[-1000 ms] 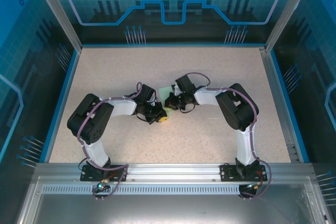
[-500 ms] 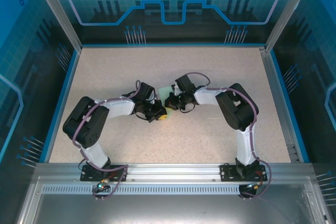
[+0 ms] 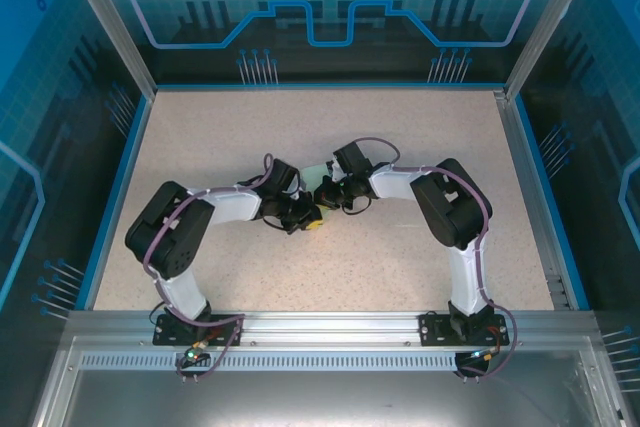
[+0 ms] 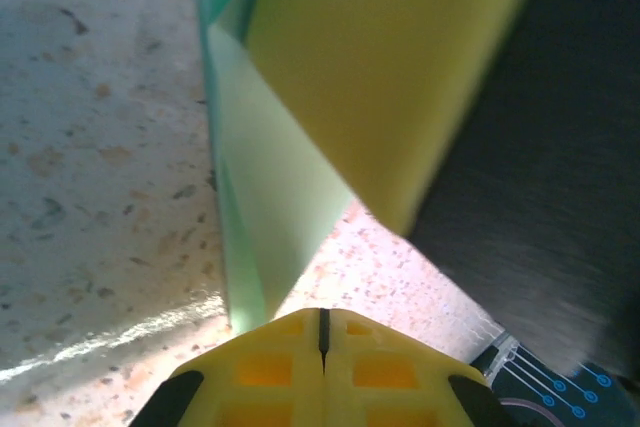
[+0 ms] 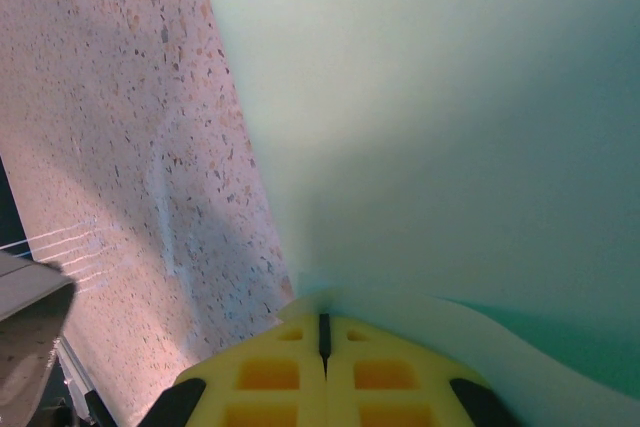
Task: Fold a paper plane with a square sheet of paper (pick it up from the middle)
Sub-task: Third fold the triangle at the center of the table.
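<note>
Paper point(image 5: 450, 97) touching right end effector point(image 5: 322, 332) tips, just beside left end effector point(image 4: 322, 325).

No legible txt, labels, brands or nos. in any cam view.

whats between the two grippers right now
The green paper: in the top view it spans the small gap between the left gripper and right gripper, and both wrist views show it right at their shut fingertips.
</note>
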